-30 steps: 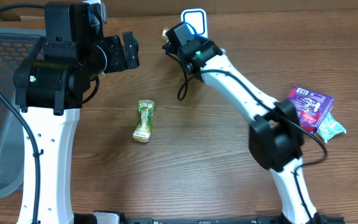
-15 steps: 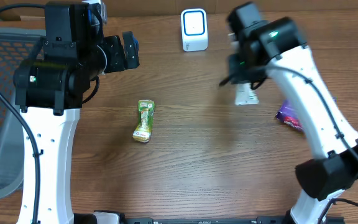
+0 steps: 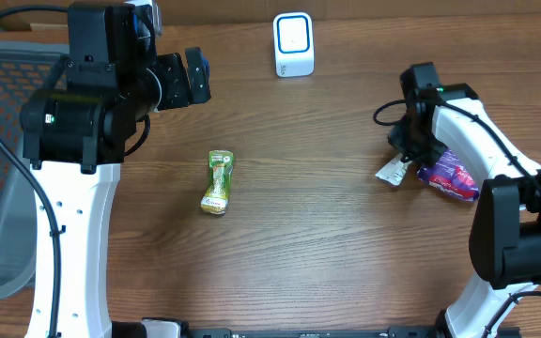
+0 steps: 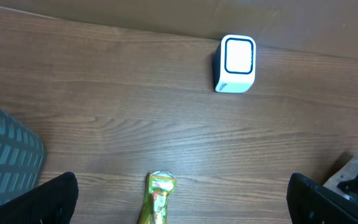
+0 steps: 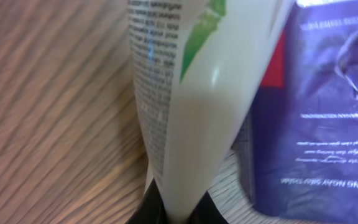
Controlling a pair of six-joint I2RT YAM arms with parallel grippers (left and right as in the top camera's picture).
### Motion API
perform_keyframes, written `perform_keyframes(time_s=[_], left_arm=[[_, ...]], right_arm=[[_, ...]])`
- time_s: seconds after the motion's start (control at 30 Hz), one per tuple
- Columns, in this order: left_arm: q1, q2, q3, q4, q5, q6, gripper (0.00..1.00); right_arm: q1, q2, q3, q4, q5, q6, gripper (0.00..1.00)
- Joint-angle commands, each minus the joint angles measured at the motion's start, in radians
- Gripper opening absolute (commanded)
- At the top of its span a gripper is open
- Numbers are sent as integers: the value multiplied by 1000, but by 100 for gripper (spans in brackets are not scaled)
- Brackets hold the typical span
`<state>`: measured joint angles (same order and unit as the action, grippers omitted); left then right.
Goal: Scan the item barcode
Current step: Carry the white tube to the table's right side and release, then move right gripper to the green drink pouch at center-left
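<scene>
Right of centre in the overhead frame, your right gripper (image 5: 174, 213) is clamped tight on one end of a white packet (image 3: 394, 171), and in the right wrist view you can see the two dark fingers pinching it from either side. The packet carries green print and small black text, and it rises up the frame from that grip. It sits low over the wooden table (image 3: 327, 244), just left of a purple packet (image 3: 451, 176) lying there; you cannot tell from these views whether the two touch. The scanner (image 3: 293, 44) stands at the top centre of the overhead frame, well apart from the held packet and up to its left. In the upper left, your left gripper (image 3: 188, 79) hangs with its fingers spread wide and nothing between them. A green packet (image 3: 218, 182) lies flat on the table left of centre, below that gripper in the frame.
</scene>
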<state>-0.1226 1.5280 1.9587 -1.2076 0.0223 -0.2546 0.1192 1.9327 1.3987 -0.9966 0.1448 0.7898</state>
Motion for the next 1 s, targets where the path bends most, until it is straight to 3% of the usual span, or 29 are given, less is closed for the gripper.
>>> perform_keyframes(time_s=[0.0, 0.17, 0.2, 0.27, 0.3, 0.37, 0.5, 0.6, 0.8, 0.97], left_arm=[[-2, 3, 7, 2, -6, 15, 100], [-2, 3, 7, 2, -6, 15, 100], [-2, 3, 7, 2, -6, 15, 100], [-2, 3, 7, 2, -6, 15, 100], [-2, 3, 7, 2, -6, 16, 99], [-2, 3, 7, 2, -6, 15, 100], [-2, 3, 7, 2, -6, 16, 99], [-2, 3, 7, 2, -6, 15, 100], [-2, 3, 7, 2, -6, 15, 100], [-2, 3, 7, 3, -6, 15, 100]], right_arm=[[-54, -23, -30, -18, 93, 26, 4], [-165, -23, -31, -68, 115, 7, 4], [-185, -23, -30, -72, 108, -11, 11], [-216, -24, -7, -90, -64, -189, 61], [-216, -26, 9, -99, -120, -250, 72], [-201, -29, 51, -131, -184, -295, 79], [-98, -35, 145, -165, -333, -353, 84], [56, -33, 154, -88, -454, -342, 85], [397, 23, 151, 147, -463, -111, 90], [563, 113, 151, 318, -461, 14, 84]])
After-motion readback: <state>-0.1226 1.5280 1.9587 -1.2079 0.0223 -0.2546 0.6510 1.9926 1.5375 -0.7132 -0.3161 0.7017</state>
